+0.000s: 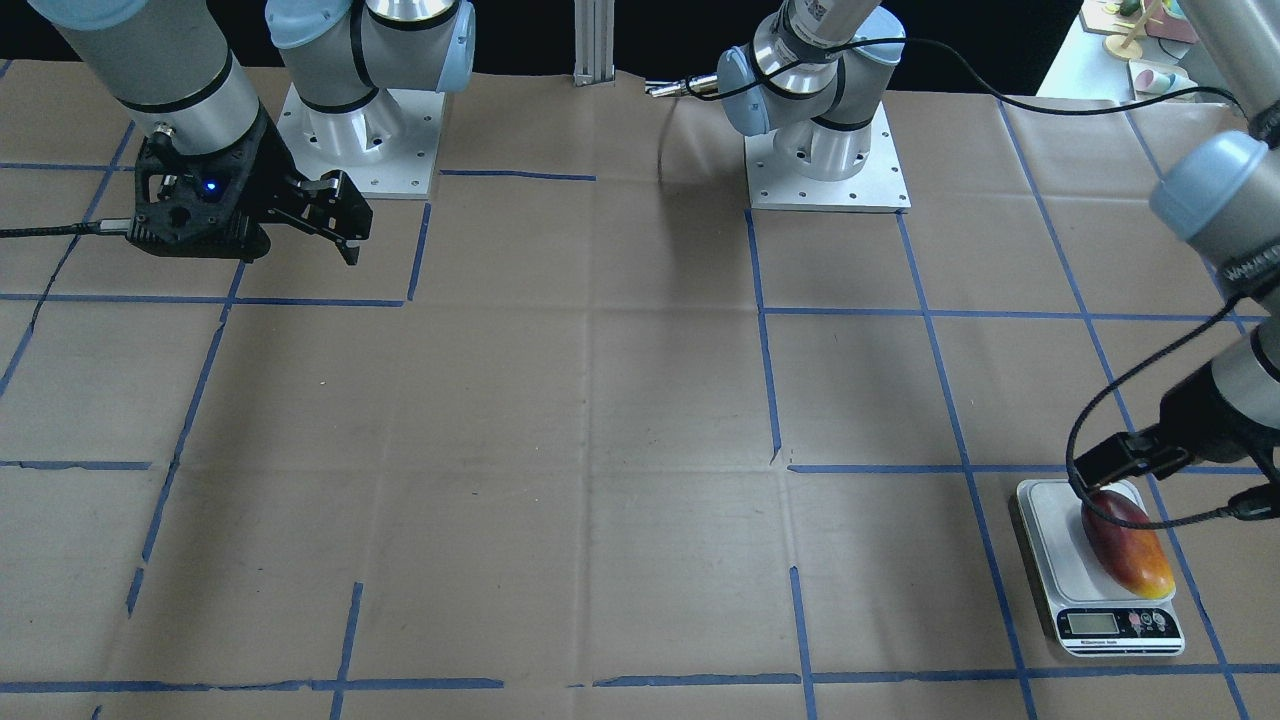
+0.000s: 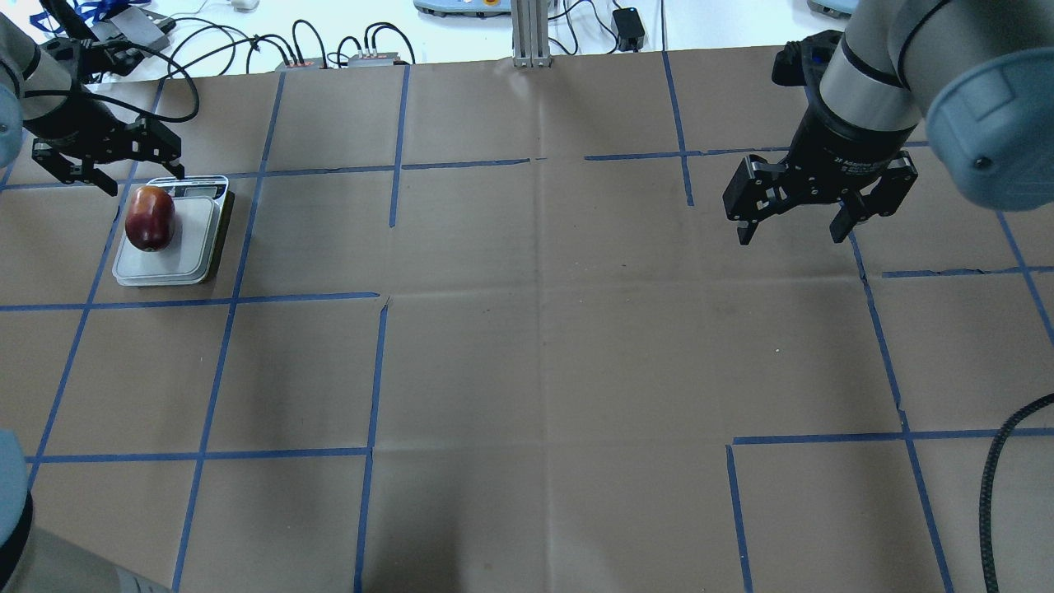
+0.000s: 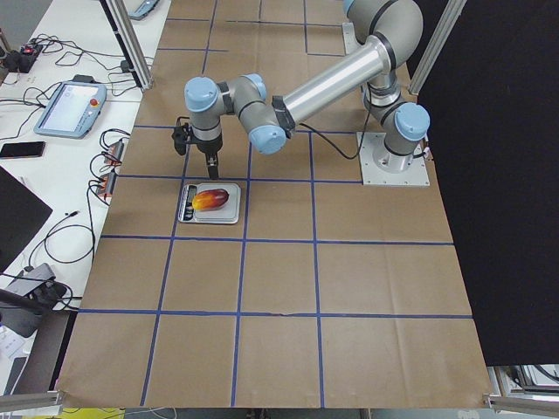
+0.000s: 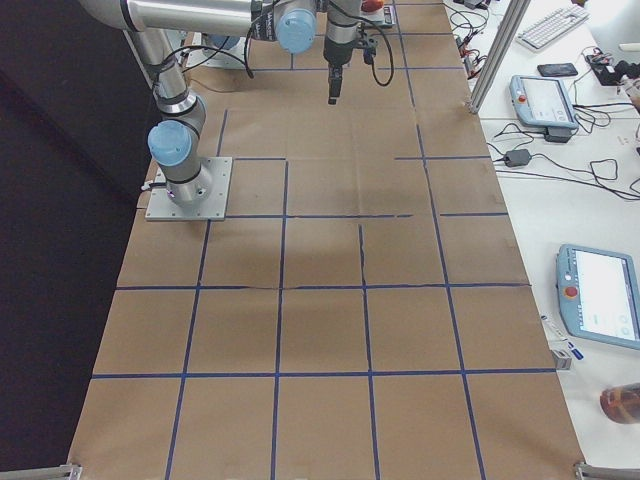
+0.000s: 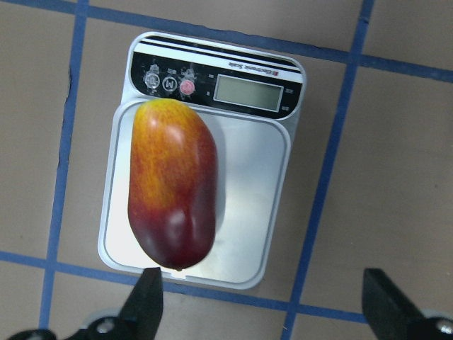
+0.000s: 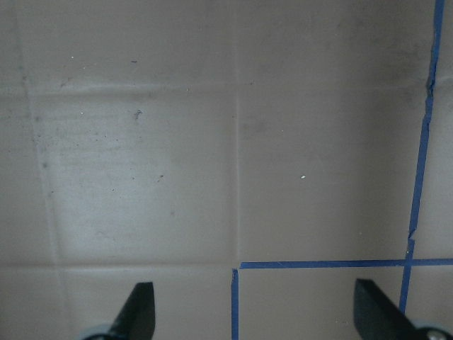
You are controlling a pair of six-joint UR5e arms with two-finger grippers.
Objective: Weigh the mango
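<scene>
Mango point(image 5: 172, 184) lying on scale point(image 5: 255, 191), 9 o'clock side; L hand point(image 5: 262, 290) above, wide open, empty; R hand point(image 2: 790, 237) likewise, over worktop point(image 2: 535, 346).

I count one mango point(image 5: 172, 212), one scale point(image 5: 255, 198), one table point(image 2: 535, 346) — and two grippers of mine: left gripper point(image 5: 262, 301), right gripper point(image 2: 790, 239).

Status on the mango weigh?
Left gripper open, hovering near scale. Right gripper open, empty. Mango lying on scale platform, not gripped. Nothing in the way.
</scene>
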